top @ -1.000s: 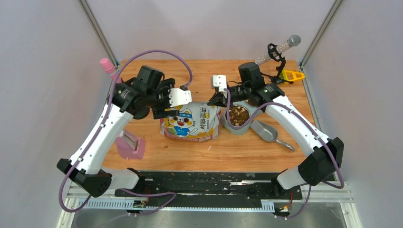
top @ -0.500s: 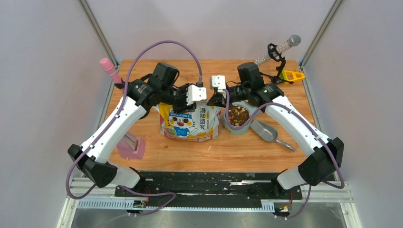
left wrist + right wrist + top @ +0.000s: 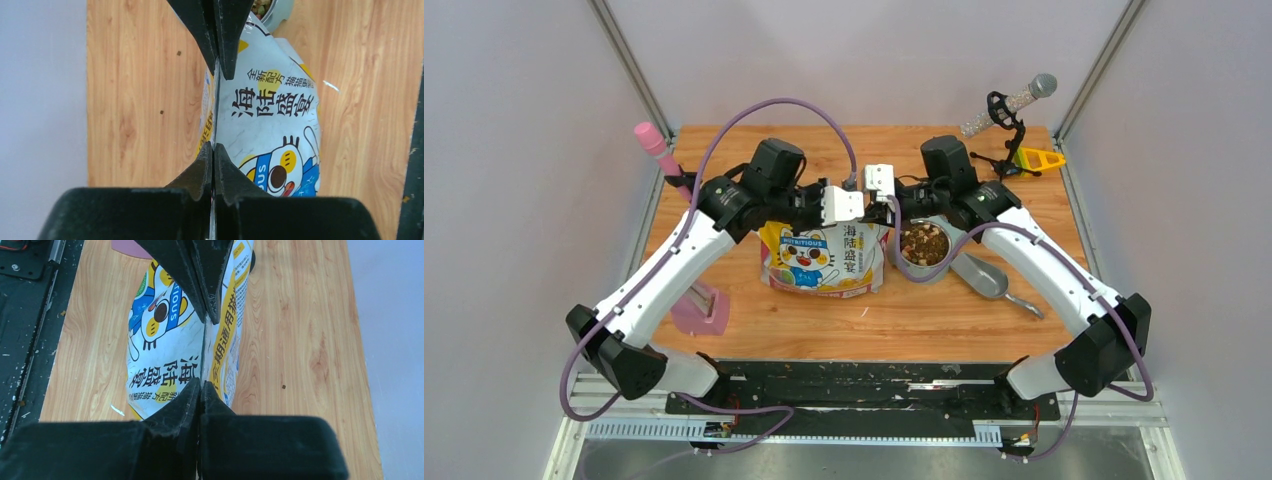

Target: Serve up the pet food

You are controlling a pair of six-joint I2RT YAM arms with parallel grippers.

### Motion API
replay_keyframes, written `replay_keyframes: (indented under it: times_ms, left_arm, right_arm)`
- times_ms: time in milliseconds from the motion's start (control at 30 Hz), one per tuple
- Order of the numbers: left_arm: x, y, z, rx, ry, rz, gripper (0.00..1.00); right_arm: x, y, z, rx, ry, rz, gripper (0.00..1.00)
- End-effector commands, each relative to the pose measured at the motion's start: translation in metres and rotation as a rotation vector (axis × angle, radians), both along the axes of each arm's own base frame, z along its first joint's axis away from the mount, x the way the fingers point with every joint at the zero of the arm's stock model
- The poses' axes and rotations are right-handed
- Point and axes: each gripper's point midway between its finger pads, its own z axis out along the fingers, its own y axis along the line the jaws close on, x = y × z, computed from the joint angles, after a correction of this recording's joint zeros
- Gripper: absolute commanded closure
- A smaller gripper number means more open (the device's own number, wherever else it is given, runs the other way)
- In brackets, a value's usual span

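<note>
Top external: left gripper (image 3: 864, 212), right gripper (image 3: 887, 209) pinch bag (image 3: 824, 262) (elbows out).

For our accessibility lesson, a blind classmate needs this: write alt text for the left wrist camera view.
The left gripper is shut on the top edge of a cartoon-cat bag on a wooden table. Beyond the bag, a grey bowl holding pet food peeks in at the frame's top edge.

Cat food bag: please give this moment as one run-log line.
left end effector: shut on cat food bag top | right end effector: same | kibble: in grey bowl
</note>
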Motion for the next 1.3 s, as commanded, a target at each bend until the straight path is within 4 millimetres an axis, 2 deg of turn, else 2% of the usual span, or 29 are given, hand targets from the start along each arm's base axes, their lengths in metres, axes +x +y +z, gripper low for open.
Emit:
replay_keyframes:
  times_ms: [0,100,200,300,367,467,567,733,800,833,867,900,933,967,1000,1033,1067,1100,1133,1167,1200,1233,1267]
  left_arm:
    - [0.017,0.099,-0.039,0.348,-0.051,0.23,1.0]
    - [0.026,0.126,-0.028,0.388,-0.096,0.307,0.99]
    - [0.029,0.157,-0.02,0.435,-0.122,0.369,0.92]
    - [0.026,0.177,-0.026,0.478,-0.104,0.393,0.86]
    - [0.021,0.185,-0.033,0.486,-0.074,0.386,0.87]
    - [0.018,0.197,-0.043,0.524,-0.051,0.392,1.0]
    - [0.02,0.211,-0.037,0.521,-0.054,0.427,1.0]
    - [0.02,0.214,-0.02,0.48,-0.07,0.449,1.0]
    - [0.021,0.212,-0.016,0.459,-0.074,0.456,0.78]
    - [0.021,0.208,-0.013,0.439,-0.077,0.452,0.57]
    - [0.022,0.201,-0.008,0.398,-0.083,0.441,0.49]
    - [0.025,0.196,0.0,0.357,-0.109,0.442,0.2]
    - [0.024,0.181,0.009,0.271,-0.106,0.423,0.1]
    - [0.023,0.173,0.018,0.219,-0.115,0.41,0.03]
    - [0.018,0.153,0.035,0.112,-0.11,0.379,0.01]
    - [0.015,0.142,0.048,0.052,-0.121,0.362,0.01]
    - [0.008,0.123,0.071,-0.053,-0.121,0.331,0.0]
    - [0.005,0.113,0.088,-0.137,-0.12,0.34,0.0]
    - [-0.003,0.099,0.113,-0.217,-0.142,0.298,0.0]
    - [-0.007,0.091,0.143,-0.316,-0.167,0.309,0.0]
    - [-0.013,0.081,0.156,-0.368,-0.165,0.288,0.0]
    - [-0.015,0.076,0.183,-0.47,-0.172,0.313,0.0]
    - [-0.013,0.072,0.193,-0.509,-0.171,0.336,0.0]
  right_arm:
    - [-0.015,-0.015,0.032,0.031,-0.085,-0.021,1.0]
    - [-0.014,-0.019,0.031,0.011,-0.068,-0.042,1.0]
    - [-0.013,-0.022,0.029,-0.009,-0.045,-0.054,1.0]
    - [-0.011,-0.024,0.028,-0.021,-0.041,-0.071,1.0]
    - [-0.011,-0.026,0.03,-0.019,-0.041,-0.076,1.0]
    - [-0.01,-0.027,0.031,-0.021,-0.044,-0.081,1.0]
    - [-0.008,-0.028,0.029,-0.029,-0.042,-0.089,1.0]
    - [-0.008,-0.027,0.029,-0.028,-0.04,-0.086,1.0]
    - [-0.007,-0.027,0.03,-0.028,-0.042,-0.088,1.0]
    - [-0.007,-0.027,0.029,-0.029,-0.041,-0.09,1.0]
    - [-0.007,-0.027,0.029,-0.03,-0.042,-0.09,1.0]
    - [-0.006,-0.026,0.028,-0.029,-0.041,-0.09,0.98]
    - [-0.004,-0.025,0.029,-0.023,-0.037,-0.092,0.87]
    - [-0.003,-0.023,0.03,-0.014,-0.027,-0.094,0.71]
    - [-0.003,-0.02,0.033,-0.003,-0.02,-0.088,0.6]
    - [-0.003,-0.018,0.037,0.014,-0.016,-0.084,0.48]
    - [-0.003,-0.015,0.044,0.032,-0.016,-0.08,0.37]
    - [-0.004,-0.013,0.052,0.054,-0.023,-0.069,0.3]
    - [-0.005,-0.011,0.061,0.081,-0.039,-0.061,0.17]
    - [-0.007,-0.01,0.072,0.113,-0.049,-0.062,0.09]
    - [-0.007,-0.01,0.082,0.143,-0.061,-0.071,0.03]
    - [-0.007,-0.011,0.093,0.178,-0.058,-0.101,0.0]
    - [0.003,-0.013,0.109,0.229,-0.088,-0.177,0.0]
